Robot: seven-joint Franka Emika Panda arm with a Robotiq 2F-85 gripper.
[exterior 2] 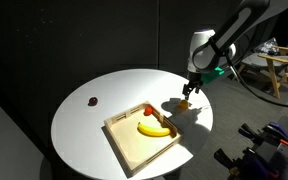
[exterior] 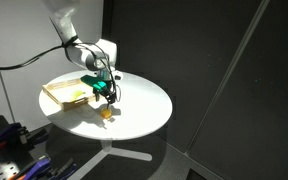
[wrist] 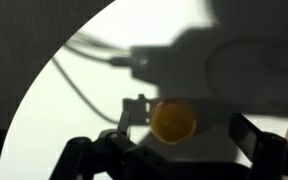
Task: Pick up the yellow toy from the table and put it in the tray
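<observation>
The yellow toy (wrist: 171,120) is a small roundish lump that lies on the white table (exterior 2: 94,130) between my gripper's (wrist: 188,117) two fingers, nearer the left finger. The gripper is open and touches nothing. In both exterior views the gripper (exterior: 106,92) (exterior 2: 188,93) hangs just above the toy (exterior: 106,113) (exterior 2: 184,103), beside the tray. The light wooden tray (exterior 2: 117,145) (exterior: 50,93) lies a short way from the toy on the table (exterior: 144,100).
A yellow banana-shaped piece (exterior 2: 154,128) and a small red piece (exterior 2: 147,110) lie in the tray. A tiny dark bead (exterior 2: 92,100) lies on the table beyond the tray. The table edge is close behind the toy.
</observation>
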